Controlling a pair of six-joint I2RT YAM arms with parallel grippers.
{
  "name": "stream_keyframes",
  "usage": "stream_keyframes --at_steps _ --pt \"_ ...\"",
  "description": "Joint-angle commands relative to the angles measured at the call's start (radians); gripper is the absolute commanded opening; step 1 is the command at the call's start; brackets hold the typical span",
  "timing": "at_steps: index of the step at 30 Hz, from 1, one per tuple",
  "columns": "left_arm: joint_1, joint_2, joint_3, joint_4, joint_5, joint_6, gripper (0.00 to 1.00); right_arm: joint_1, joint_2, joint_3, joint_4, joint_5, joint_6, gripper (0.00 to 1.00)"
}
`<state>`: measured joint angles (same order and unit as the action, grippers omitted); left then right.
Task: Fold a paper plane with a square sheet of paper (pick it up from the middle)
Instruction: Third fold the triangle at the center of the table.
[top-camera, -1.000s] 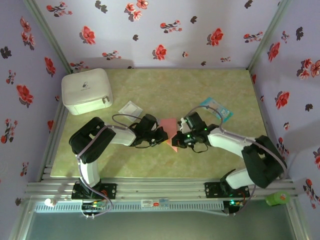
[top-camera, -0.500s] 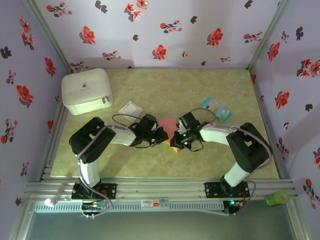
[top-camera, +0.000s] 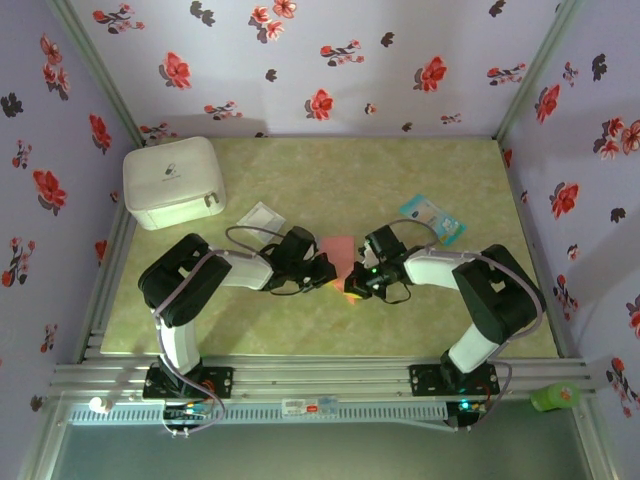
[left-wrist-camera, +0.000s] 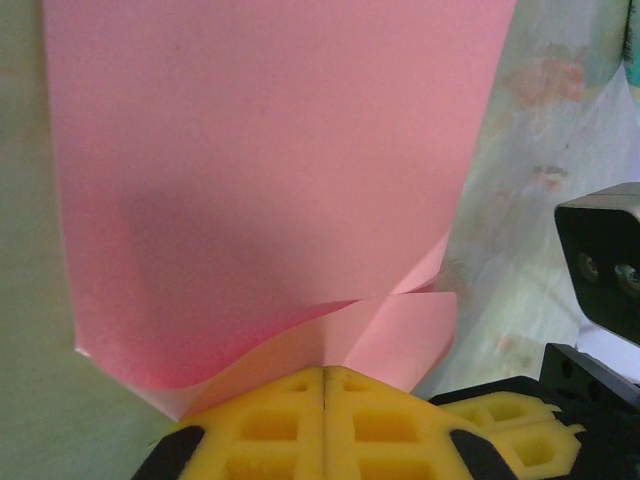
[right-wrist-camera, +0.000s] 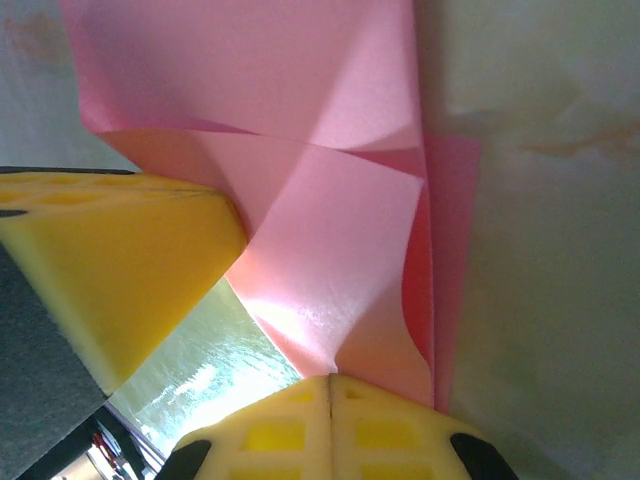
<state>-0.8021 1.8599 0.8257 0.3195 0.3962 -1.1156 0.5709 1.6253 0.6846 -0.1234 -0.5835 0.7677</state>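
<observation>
**Inspector:** Begin nearest. State of the left gripper (left-wrist-camera: 325, 378)?

**Assessor:** Its yellow pads are pressed flat together, seam closed. A curled edge of the square sheet of paper (left-wrist-camera: 270, 170) is nipped between them.

**Inspector:** And the right gripper (right-wrist-camera: 330, 385)?

**Assessor:** Likewise pressed together on the same sheet. A folded flap rises straight out of its seam, and the left gripper's yellow finger sits just beside it.

**Inspector:** Condition of the sheet?

**Assessor:** Salmon pink, partly folded, with one layer lapped over another near the pads. The farther portion lies flat on the table (top-camera: 400, 170).

**Inspector:** Its position?

**Assessor:** Taking the white box (top-camera: 172, 182) as reference, the sheet lies well to the box's right and nearer the arm bases than the box. The two grippers meet at its near edge, the left one reaching in from the box's side and the right one from the side away from the box.

**Inspector:** Other items?

**Assessor:** A small pale translucent packet (top-camera: 260, 217) lies near the box's near right corner, between box and sheet. A teal-and-white packet (top-camera: 432, 218) lies farther right again, beyond the sheet from the box.
</observation>
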Motion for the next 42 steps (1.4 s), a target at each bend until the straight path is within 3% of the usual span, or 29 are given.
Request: stream_keyframes --at_steps 1,5,12,25,42 --pt "0.010 -0.009 0.030 -0.062 -0.008 0.042 0.06 -0.005 0.012 -0.033 -0.033 0.025 0.002 0.03" --pt "0.009 -0.072 0.049 -0.108 -0.016 0.080 0.14 -0.008 0.011 -0.038 -0.039 0.036 -0.004 0.03" --pt "-0.024 -0.105 0.019 -0.112 -0.019 0.054 0.04 -0.009 0.005 -0.037 -0.042 0.050 -0.004 0.02" --pt "-0.043 0.008 0.053 -0.105 -0.030 0.040 0.04 -0.011 0.005 -0.045 -0.046 0.062 -0.008 0.01" --pt "0.082 0.043 0.090 -0.247 -0.097 0.142 0.05 -0.011 0.013 -0.048 -0.106 0.096 -0.074 0.00"
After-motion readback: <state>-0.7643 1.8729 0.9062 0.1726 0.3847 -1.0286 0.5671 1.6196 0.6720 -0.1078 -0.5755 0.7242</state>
